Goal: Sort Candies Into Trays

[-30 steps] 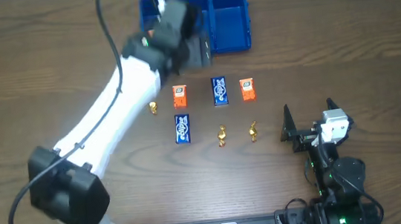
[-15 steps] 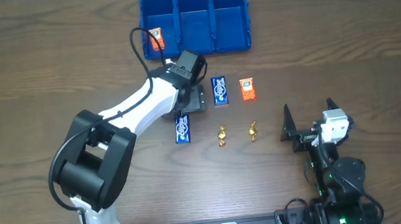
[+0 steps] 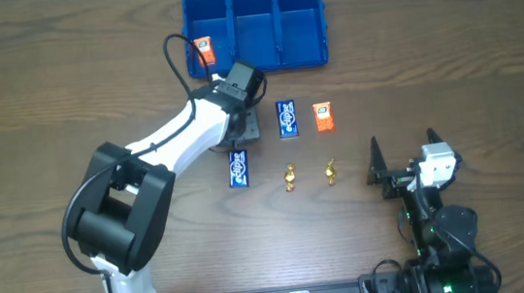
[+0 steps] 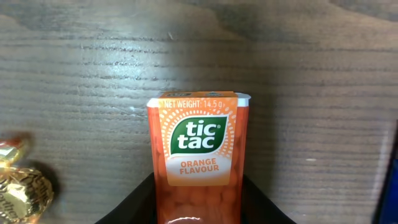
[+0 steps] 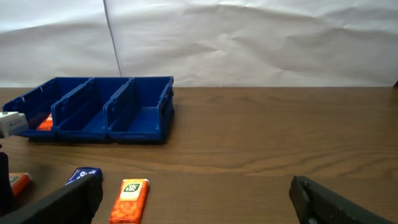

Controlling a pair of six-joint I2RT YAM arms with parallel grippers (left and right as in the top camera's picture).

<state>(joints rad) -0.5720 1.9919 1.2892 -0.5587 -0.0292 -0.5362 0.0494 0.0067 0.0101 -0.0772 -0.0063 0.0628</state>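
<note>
My left gripper (image 4: 199, 190) clasps an orange box (image 4: 199, 140), label up, on the table (image 4: 311, 93); my right gripper (image 3: 405, 156) rests wide open, near right.

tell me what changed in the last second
The left gripper pulled back from the blue tray and came down over an orange box on the table. A second orange box now lies in the tray's left compartment. The right gripper and the other candies kept their places.
</note>
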